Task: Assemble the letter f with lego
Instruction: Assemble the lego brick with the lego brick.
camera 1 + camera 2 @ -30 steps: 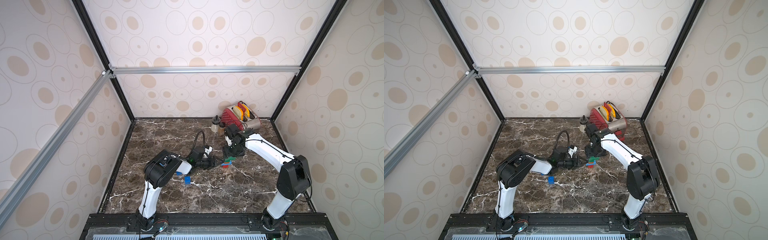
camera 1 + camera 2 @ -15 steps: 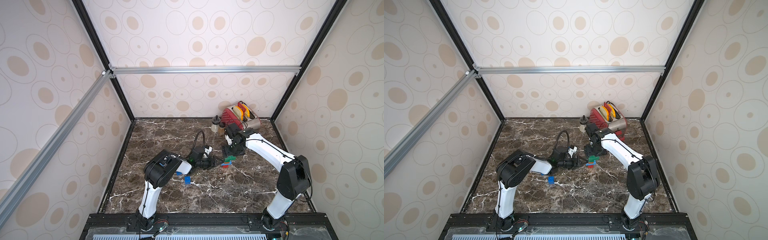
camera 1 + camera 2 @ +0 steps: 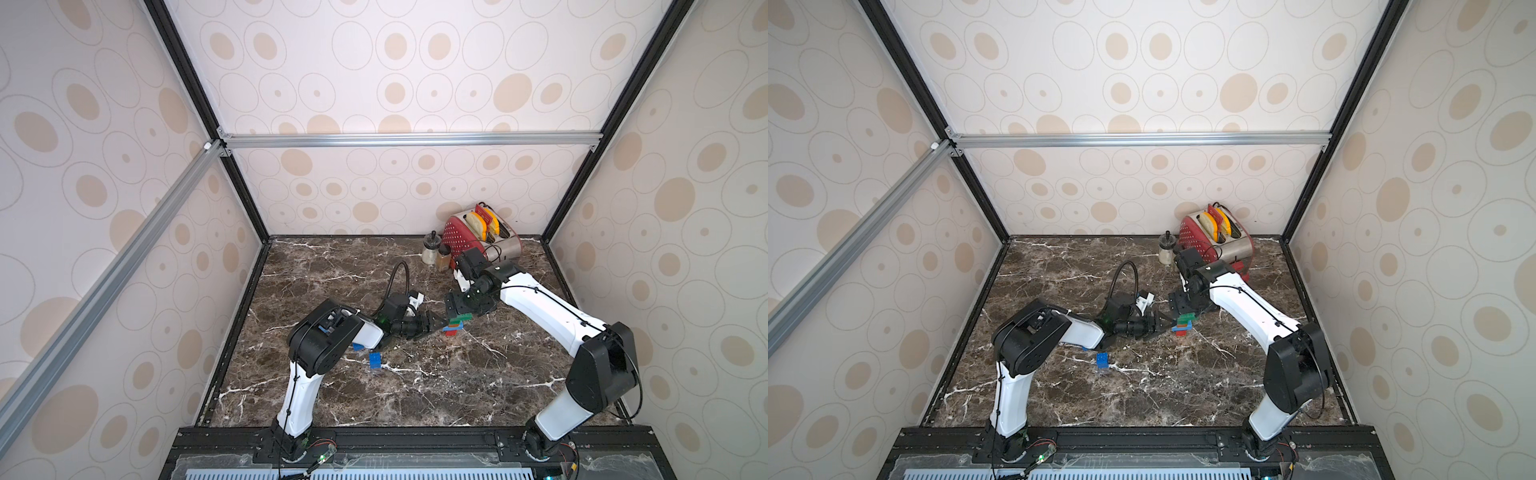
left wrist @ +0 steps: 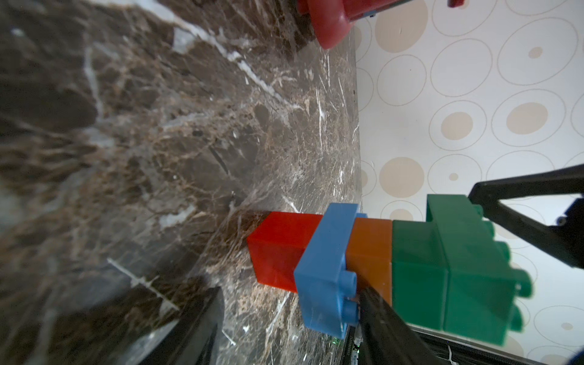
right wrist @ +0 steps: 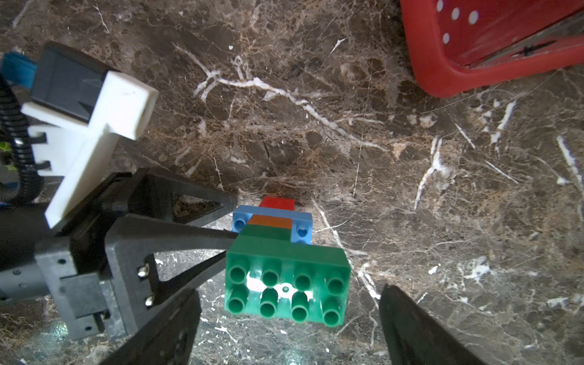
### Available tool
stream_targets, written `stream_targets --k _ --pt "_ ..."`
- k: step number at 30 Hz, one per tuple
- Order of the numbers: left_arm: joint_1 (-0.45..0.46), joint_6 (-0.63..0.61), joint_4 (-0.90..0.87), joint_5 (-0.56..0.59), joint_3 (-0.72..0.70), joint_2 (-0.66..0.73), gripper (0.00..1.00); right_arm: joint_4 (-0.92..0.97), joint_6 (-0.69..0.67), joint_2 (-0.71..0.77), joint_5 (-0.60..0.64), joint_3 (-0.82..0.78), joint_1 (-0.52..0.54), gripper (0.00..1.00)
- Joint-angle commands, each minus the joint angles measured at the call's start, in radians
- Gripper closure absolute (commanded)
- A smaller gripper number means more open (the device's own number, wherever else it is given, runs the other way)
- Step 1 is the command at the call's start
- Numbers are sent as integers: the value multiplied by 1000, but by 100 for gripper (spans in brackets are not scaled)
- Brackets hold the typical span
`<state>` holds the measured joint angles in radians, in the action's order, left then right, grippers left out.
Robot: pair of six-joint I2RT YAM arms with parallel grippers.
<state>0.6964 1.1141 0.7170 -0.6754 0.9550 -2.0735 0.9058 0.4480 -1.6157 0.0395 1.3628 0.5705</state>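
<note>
The lego stack (image 3: 455,324) (image 3: 1182,325) stands on the marble: red at the base, then a blue oblong, orange, dark green and a dark green oblong (image 5: 286,281) on top. My right gripper (image 5: 289,328) hovers over it, open wide, with its fingers (image 5: 420,331) clear of both ends of the top brick. My left gripper (image 4: 290,289) lies sideways at the stack, open. Its upper finger (image 4: 379,322) touches the blue and orange bricks, while the lower one sits near the table. In both top views the two grippers (image 3: 434,322) (image 3: 1183,305) meet at the stack.
A loose blue brick (image 3: 375,360) (image 3: 1101,360) lies near the left arm, another (image 3: 357,345) half under it. A red and silver toaster (image 3: 482,232) (image 3: 1217,237) and a small jar (image 3: 430,249) stand at the back right, close behind the right arm.
My right gripper's jaws have spread wide and let go of the top green brick. The left gripper has opened a little. The stack has stayed in place.
</note>
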Motion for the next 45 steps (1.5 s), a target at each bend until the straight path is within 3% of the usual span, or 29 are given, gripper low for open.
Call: stream_targets --k 1,45 --pt "-4 -1 -3 1 -5 34 30 -16 1 48 8 -43 -5 8" --pt "-6 36 26 -3 -13 15 30 -117 95 67 19 -149 44 20"
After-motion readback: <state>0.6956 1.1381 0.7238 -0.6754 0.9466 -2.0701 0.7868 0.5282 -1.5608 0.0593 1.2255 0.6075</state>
